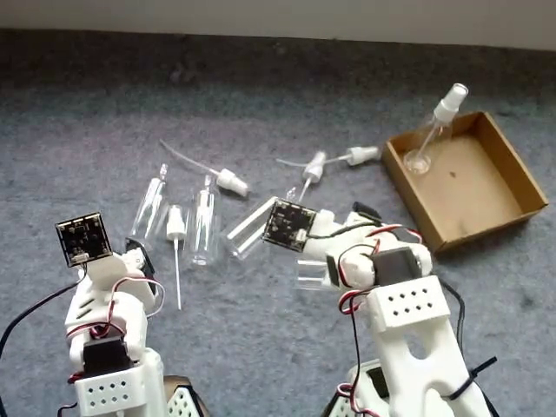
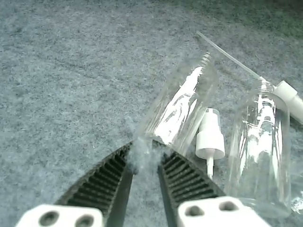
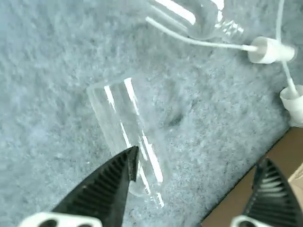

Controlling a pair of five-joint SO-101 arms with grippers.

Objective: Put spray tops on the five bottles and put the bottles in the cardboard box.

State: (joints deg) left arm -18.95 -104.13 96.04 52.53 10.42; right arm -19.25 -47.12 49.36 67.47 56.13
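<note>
The left end effector [image 2: 144,149] is hovering with its jaws barely parted, gripping nothing, its tips just at the base of a lying bottle [image 2: 182,104]. The right end effector [image 3: 196,165] is gaping wide over a second bottle [image 3: 128,127] lying on the tabletop [image 1: 104,130]. Farther off, loose spray tops [image 1: 231,181] are lying near the box [image 1: 478,187], and a capped bottle [image 1: 432,135] is sitting inside it.

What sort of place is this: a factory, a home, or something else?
Likely a small robotics test setup, not a factory: a left arm and a right arm stand on grey carpet-like matting, with clear bottles and a cardboard box set out.
</note>
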